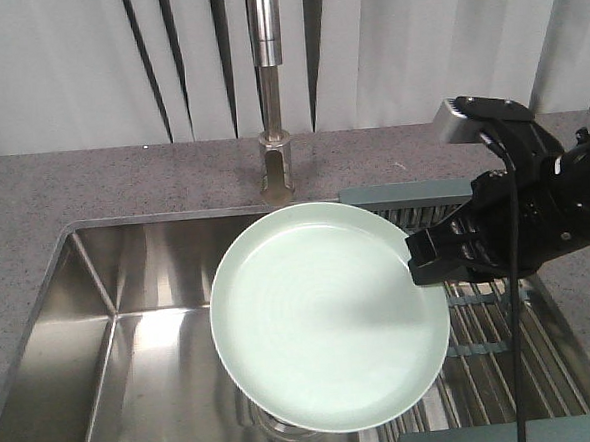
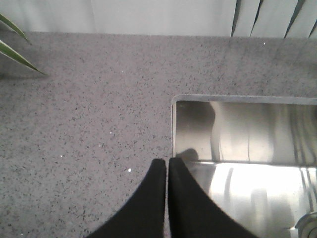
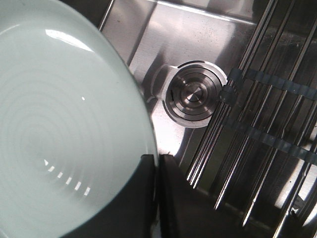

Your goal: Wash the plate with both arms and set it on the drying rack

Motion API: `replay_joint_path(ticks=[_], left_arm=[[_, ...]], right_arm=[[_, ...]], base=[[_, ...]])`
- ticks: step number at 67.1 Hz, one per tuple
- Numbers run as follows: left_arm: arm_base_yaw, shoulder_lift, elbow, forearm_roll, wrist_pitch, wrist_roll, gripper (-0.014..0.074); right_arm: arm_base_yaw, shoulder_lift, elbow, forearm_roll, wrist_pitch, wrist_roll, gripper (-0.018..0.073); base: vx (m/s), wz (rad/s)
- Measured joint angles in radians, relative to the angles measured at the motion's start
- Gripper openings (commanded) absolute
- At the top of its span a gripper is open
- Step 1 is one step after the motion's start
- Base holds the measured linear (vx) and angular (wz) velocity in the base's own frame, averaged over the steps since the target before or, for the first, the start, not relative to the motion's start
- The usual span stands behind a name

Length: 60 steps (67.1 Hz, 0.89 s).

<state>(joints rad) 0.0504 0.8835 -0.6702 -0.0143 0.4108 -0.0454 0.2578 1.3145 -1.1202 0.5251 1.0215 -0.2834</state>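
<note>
Grips plate (image 1: pixel 326 319) by right rim with right gripper (image 1: pixel 423 258), fingers pinched thin on edge. Holds it face-up, slightly tilted, above sink basin (image 1: pixel 129 291), in front of faucet (image 1: pixel 266 42), just left of drying rack (image 1: pixel 501 319), drain (image 3: pixel 193 94) below. Hangs left gripper (image 2: pixel 167 166) over countertop (image 2: pixel 89 124) at basin corner, fingers pressed together, holding nothing.

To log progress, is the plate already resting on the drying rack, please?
No, the right gripper holds the plate by its rim over the sink.
</note>
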Motion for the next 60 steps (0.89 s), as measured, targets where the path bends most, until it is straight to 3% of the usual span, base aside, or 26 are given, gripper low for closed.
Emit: replay_joint_path(ticks=[19, 30, 38, 44, 60], left_arm=[[0.0, 0.152, -0.098, -0.003, 0.028, 0.008, 0.0501], [0.0, 0.252, -0.201, -0.021, 0.085, 0.065, 0.0614], [0.0, 0.323, -0.26, -0.069, 0.124, 0.186, 0.0609], [0.0, 0.372, -0.308, -0.149, 0.15, 0.304, 0.0592], [0.0, 0.485, -0.381, -0.501, 0.178, 0.757, 0.0582]], right_arm=[[0.0, 0.0, 0.0, 0.0, 0.0, 0.0, -0.0001], [0.0, 0.0, 0.0, 0.0, 0.0, 0.0, -0.0001], [0.0, 0.0, 0.0, 0.0, 0.001, 0.0, -0.0001], [0.0, 0.0, 0.0, 0.0, 0.001, 0.0, -0.0001], [0.0, 0.0, 0.0, 0.0, 0.001, 0.0, -0.0001]], base=[[0.0, 0.0], [0.0, 0.0], [0.0, 0.0], [0.0, 0.0], [0.0, 0.0]])
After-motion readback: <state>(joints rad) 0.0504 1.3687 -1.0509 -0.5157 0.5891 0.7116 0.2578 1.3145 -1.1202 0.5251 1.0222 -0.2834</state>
